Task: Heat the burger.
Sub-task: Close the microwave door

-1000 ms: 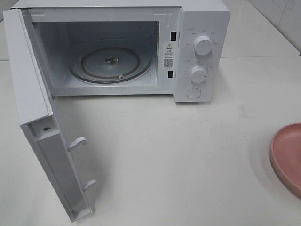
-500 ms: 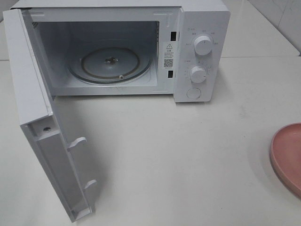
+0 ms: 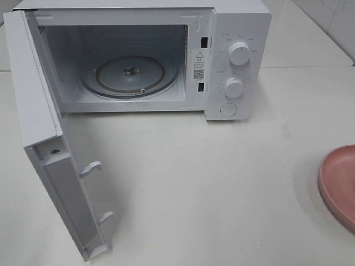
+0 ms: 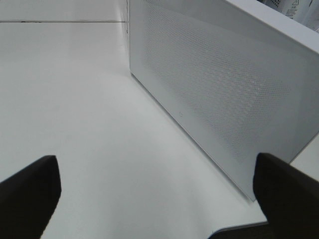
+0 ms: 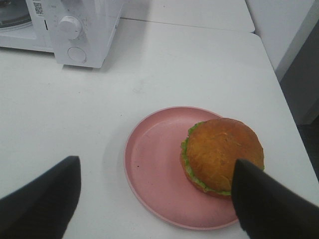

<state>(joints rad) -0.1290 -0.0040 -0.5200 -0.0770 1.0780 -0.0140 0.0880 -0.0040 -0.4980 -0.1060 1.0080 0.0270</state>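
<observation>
Right claw (image 5: 154, 199) hangs released above the pink plate (image 5: 149, 164), where our burger (image 5: 219, 152) sits off-centre, toward the rim away from the microwave (image 3: 233, 55). We judge the pickup step is in hand: next we lower and close on the bun. Beyond the plate across the bench (image 3: 222, 183), the microwave stands with its door (image 3: 33, 100) open; our left claw (image 4: 154, 199), released too, waits beside that door.

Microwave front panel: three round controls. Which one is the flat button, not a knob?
The lowest one, below the two raised dials. It sits flush with the panel and has no pointer ridge.
</observation>
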